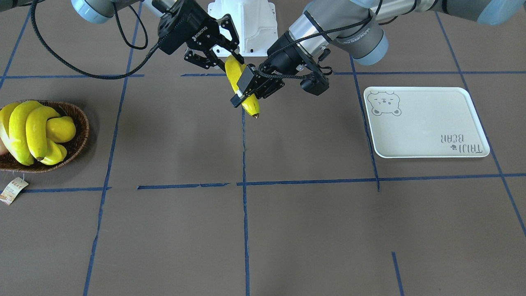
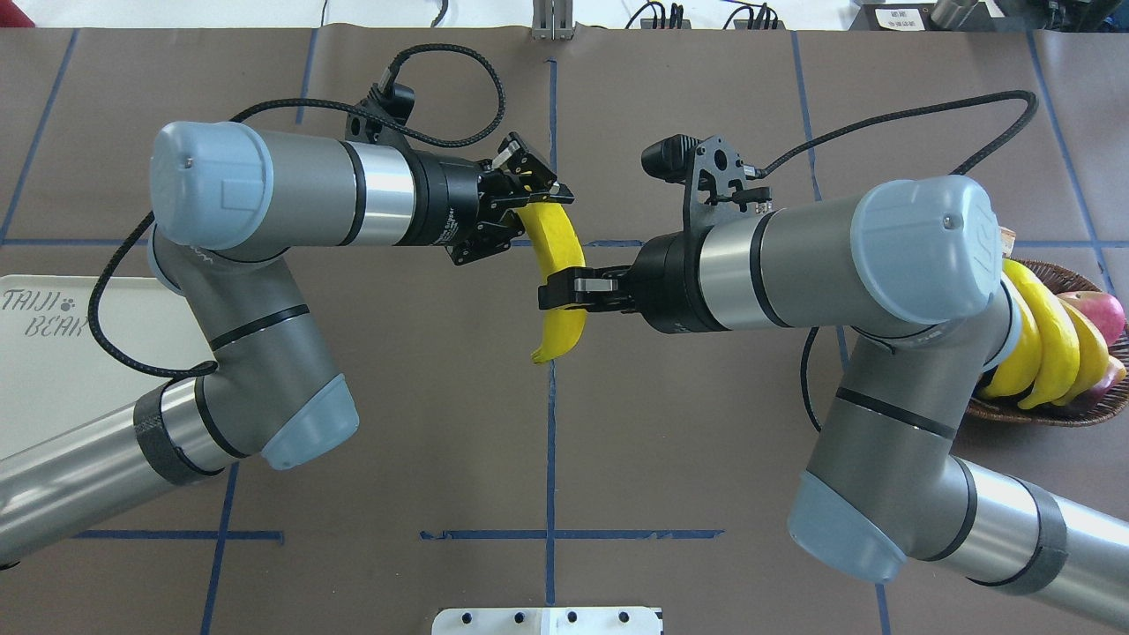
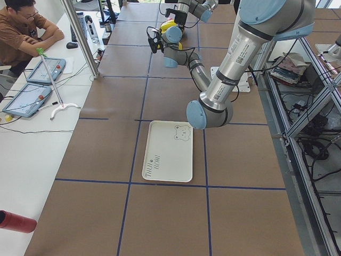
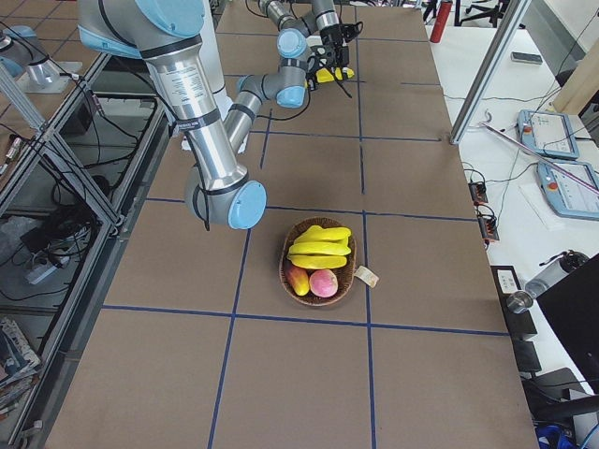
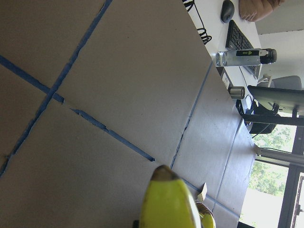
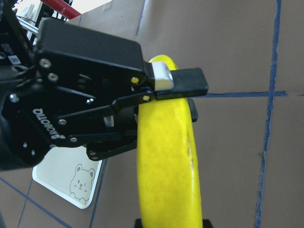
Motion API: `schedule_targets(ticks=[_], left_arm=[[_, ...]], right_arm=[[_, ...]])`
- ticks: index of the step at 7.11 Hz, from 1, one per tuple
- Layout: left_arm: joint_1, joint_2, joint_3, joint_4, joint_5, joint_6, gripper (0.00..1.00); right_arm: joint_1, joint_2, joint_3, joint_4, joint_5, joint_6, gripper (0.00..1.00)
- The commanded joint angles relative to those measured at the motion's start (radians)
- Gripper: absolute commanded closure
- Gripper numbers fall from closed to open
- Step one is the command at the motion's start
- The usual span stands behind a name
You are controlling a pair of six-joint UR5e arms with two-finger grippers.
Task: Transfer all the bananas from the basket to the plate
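Observation:
A yellow banana (image 1: 251, 106) (image 2: 561, 251) hangs in the air over the table's middle, between both grippers. My left gripper (image 1: 245, 90) (image 2: 538, 198) is shut on its far end, seen from the right wrist as black fingers (image 6: 183, 81) across the banana (image 6: 166, 156). My right gripper (image 1: 230, 57) (image 2: 564, 295) is shut on the banana nearer the robot. Three more bananas (image 1: 28, 127) (image 2: 1050, 353) lie in the wicker basket (image 1: 80, 119) (image 2: 1041, 414) on my right. The white bear-print plate (image 1: 423, 123) (image 2: 53, 370) on my left holds nothing.
Reddish fruit (image 2: 1098, 313) (image 4: 323, 282) also lies in the basket, whose paper tag (image 1: 13, 190) rests on the table. Blue tape lines cross the brown table. A person (image 3: 21, 26) sits at a side desk beside tablets. The white robot base (image 1: 242, 28) is behind the grippers.

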Motion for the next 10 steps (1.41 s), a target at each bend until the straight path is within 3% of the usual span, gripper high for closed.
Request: schedule_targets(ticks=[1,4,6,7,10], left_arm=[[-0.002,0.001,-0.003,-0.001,-0.002,-0.002,1.0],[-0.002,0.008,0.0,0.013,-0.01,0.012,1.0],[-0.106,0.068,-0.013,0.193,-0.201,0.163,1.0],[-0.145,0.146,-0.058,0.24,-0.215,0.269,1.0],[-0.252,0.469,-0.11,0.246,-0.211,0.578,1.0]], right_arm=[[0.0,0.007,0.018,-0.002,0.001,0.0,0.0],[0.012,-0.004,0.036,-0.015,0.013,0.0,0.0],[0.116,-0.064,0.048,-0.041,0.123,-0.011,0.0],[0.179,-0.088,0.047,-0.064,0.175,-0.014,0.0],[0.258,-0.173,0.042,-0.175,0.182,-0.092,0.0]])
